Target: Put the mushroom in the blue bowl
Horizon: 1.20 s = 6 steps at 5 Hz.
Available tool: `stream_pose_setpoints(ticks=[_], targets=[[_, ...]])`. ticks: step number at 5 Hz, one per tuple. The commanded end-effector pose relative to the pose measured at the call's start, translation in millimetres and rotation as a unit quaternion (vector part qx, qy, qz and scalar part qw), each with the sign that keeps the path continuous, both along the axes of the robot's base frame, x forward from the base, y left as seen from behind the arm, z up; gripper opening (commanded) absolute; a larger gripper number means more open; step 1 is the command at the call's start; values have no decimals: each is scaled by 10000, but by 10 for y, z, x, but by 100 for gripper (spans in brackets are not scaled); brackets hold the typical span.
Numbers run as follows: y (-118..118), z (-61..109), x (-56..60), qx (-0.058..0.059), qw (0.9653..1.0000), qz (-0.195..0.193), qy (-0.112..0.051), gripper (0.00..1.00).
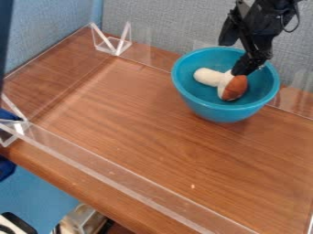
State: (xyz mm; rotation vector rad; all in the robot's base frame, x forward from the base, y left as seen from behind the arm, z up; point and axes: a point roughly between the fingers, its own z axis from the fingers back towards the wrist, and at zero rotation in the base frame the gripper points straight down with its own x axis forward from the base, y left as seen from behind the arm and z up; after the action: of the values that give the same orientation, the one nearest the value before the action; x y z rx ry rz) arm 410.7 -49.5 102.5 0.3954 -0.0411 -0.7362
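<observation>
A broad, reddish-brown wooden tabletop (146, 119) with a polished grain fills most of the view, and it is fenced along its edges by a low wall of clear acrylic panels (110, 41). Behind the far edge rises a grey-blue fabric backdrop (171, 23).

Toward the far right corner of the tabletop sits the round, deep, glossy teal-blue plastic bowl (208, 103), upright, its smooth rim catching the light.

Above the bowl's right side hangs the black robot arm's gripper (244, 46), tilted steeply downward. Its 2 dark fingers (252, 64) stand spread apart with nothing between them, so it grips nothing; the lower finger reaches down just inside the bowl's rim, near the toy below, though contact between them cannot be made out.

Inside the bowl lies the small toy mushroom (222, 81), resting on its side on the inner surface: the cream-white stubby stem points left, and the rounded reddish-brown cap faces right, just below the finger.
</observation>
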Motion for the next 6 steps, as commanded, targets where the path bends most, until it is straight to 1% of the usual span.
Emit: stream_pose_setpoints(ticks=[1, 2, 3, 4, 5, 6], targets=[[171, 241, 72, -86, 9994, -2, -335, 100], [308, 202, 40, -89, 9995, -34, -299, 100], [317, 198, 38, -87, 9997, 54, -234, 0], [317, 199, 37, -96, 9997, 134, -177, 0], [335, 75, 92, -126, 9997, 182, -48, 0], [341, -56, 91, -144, 9996, 220, 84, 0]])
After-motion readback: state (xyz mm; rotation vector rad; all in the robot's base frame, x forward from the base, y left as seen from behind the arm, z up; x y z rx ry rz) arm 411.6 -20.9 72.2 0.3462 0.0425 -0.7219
